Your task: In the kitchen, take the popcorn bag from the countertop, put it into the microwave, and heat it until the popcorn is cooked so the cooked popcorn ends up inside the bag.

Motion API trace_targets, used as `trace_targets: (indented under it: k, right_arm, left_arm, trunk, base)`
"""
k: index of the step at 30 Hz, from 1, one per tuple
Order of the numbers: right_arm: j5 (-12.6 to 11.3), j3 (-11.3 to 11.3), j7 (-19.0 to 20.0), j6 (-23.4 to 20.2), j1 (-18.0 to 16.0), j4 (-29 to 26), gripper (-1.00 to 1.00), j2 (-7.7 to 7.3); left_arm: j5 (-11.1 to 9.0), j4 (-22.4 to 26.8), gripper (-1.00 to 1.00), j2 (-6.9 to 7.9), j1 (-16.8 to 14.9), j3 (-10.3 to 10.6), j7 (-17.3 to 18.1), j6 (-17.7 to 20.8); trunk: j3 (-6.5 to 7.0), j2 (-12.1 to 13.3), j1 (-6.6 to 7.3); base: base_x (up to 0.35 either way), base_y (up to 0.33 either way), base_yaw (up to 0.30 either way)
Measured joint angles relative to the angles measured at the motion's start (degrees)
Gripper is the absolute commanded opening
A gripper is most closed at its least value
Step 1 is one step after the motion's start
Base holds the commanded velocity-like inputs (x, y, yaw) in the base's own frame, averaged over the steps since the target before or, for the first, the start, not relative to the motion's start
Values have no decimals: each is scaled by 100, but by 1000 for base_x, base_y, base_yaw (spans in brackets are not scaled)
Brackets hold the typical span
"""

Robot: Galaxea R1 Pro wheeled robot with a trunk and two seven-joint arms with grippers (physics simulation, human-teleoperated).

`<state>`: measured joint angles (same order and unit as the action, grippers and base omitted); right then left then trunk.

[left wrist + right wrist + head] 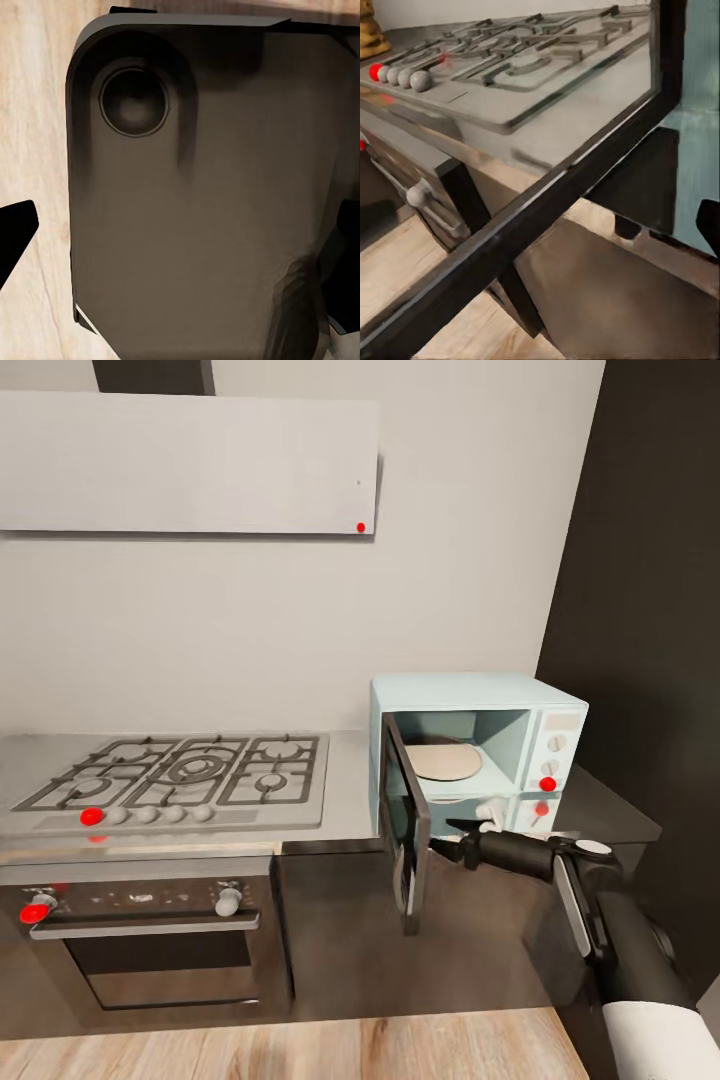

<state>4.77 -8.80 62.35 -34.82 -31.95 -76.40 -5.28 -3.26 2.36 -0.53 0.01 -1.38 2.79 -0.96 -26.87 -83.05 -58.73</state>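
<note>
The mint-blue microwave [470, 695] stands on the grey countertop [345, 800] at the right, against a dark wall panel. Its dark glass door [405, 830] is swung wide open, showing a round turntable [445, 762] and nothing else inside. My right gripper [448, 838] is open just behind the door's lower free edge, on its inner side. In the right wrist view the door frame [547, 202] crosses close in front, with one fingertip [709, 225] at the edge. A tan sack, likely the popcorn bag [371, 34], sits far along the counter past the hob. My left gripper [180, 247] hangs open.
A gas hob [190, 770] with red and grey knobs lies left of the microwave, above a built-in oven [150, 940]. A grey extractor hood [190, 460] hangs overhead. Wood floor [300, 1050] runs along the cabinets. The left wrist view looks down on my dark base [210, 187].
</note>
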Motion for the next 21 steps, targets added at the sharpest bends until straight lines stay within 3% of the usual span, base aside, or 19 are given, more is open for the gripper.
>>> trace_targets:
  k: [5,10,12,16,18,21]
  right_arm:
    - [54,-845,-178,-4,1,-3,100,-97]
    - [587,-1418,-336,-46,1,-15,100,-238]
    - [952,-1607,-350,-47,18,46,100,-285]
    - [2095,-2026,-373,-1,199,851,100,-311]
    - [2590,-2345,-379,152,426,1349,100,-317]
    - [2986,-2807,-394,683,702,1817,100,-319]
  left_arm:
    - [0,0,100,0,0,8,0,0]
    - [0,0,100,0,0,2,-1,0]
    - [0,0,100,0,0,1,-6,0]
    - [0,0,100,0,0,0,-9,0]
    - [0,1,100,0,0,0,-9,0]
    - [0,1,100,0,0,0,-9,0]
  trunk:
    - [0,0,0]
    - [0,0,0]
    - [0,0,0]
    - [-1,0,0]
    - [-1,0,0]
    - [-1,0,0]
  base:
    - [0,0,0]
    - [0,0,0]
    - [0,0,0]
    - [0,0,0]
    - [0,0,0]
    - [0,0,0]
